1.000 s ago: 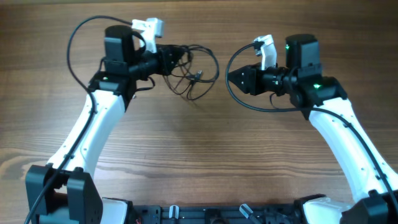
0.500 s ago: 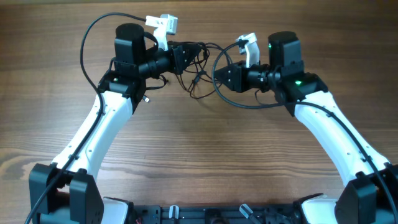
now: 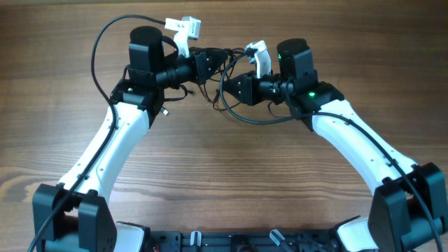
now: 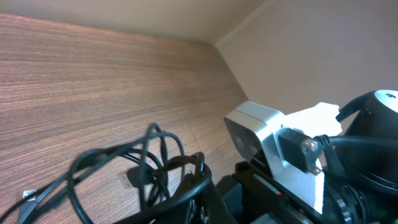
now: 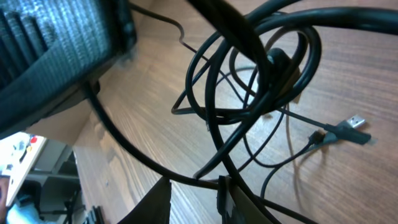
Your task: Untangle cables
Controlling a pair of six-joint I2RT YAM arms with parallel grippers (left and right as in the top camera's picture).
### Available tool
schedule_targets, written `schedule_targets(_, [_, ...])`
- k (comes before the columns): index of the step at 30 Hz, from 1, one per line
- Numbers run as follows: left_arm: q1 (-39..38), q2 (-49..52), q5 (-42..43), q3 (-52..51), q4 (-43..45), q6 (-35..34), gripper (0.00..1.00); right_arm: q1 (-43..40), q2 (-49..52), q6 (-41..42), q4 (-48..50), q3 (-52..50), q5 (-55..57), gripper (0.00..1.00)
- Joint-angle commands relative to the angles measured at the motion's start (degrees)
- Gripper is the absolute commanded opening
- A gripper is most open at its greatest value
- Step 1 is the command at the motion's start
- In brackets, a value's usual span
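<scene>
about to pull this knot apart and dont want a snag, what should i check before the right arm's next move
1. Anchor grip: left gripper is shut on the cables. ok
2. Right grip: right gripper has a cord crossing at its fingertips, but the jaws stand apart and are not clamped. not ok
3. Whether that cord is a single strand or part of a crossing. cannot tell
4. Loose end: one plug end lies on the table, outside the loops. ok
5. Right arm's own thick cable overlaps the tangle in the overhead view. not ok
</scene>
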Motion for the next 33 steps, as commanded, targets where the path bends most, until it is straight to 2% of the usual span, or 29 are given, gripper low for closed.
schedule_targets(1, [-0.33, -1.25, 2.73, 0.87, 0.59, -0.35, 0.04, 0.2, 1.01, 0.42, 2.23, 0.22, 1.2, 0.27])
schedule_targets(9, [-0.33, -1.25, 3.61, 0.87, 0.59, -0.59, 0.04, 0.17, 1.01, 0.68, 2.99, 0.22, 9.46, 0.34])
schedule_targets(16, [-0.33, -1.25, 3.8, 0.87, 0.61, -1.81, 0.04, 0.17, 1.4, 2.56, 6.43, 0.22, 10.86, 0.34])
schedule_targets(17, [-0.33, -1.25, 3.8, 0.87, 0.61, -1.81, 0.04, 0.17, 1.49, 3.13, 6.73, 0.22, 10.86, 0.3])
schedule_targets(18, [-0.33, -1.25, 3.78, 0.87, 0.61, -1.79, 0.04, 0.2, 1.73, 4.26, 7.32, 0.22, 10.86, 0.22])
schedule_targets(19, [-0.31, -1.25, 3.74, 0.87, 0.63, -1.77, 0.04, 0.17, 1.84, 4.94, 7.54, 0.22, 10.86, 0.05])
schedule_targets(26, [-0.09, -1.25, 3.54, 0.87, 1.66, -1.77, 0.04, -1.16, 1.88, 7.32, 6.14, 0.22, 13.64, 0.05])
schedule_targets(27, [-0.09, -1.25, 3.54, 0.87, 1.62, -1.79, 0.04, -1.95, 1.88, 7.5, 5.64, 0.22, 13.6, 0.07])
schedule_targets(31, [-0.11, -1.25, 3.56, 0.87, 1.6, -1.79, 0.04, -3.5, 1.88, 7.58, 4.96, 0.22, 13.68, 0.36])
schedule_targets(33, [-0.11, -1.25, 3.58, 0.85, 1.4, -1.79, 0.04, -3.72, 1.88, 7.43, 5.55, 0.22, 13.64, 0.43])
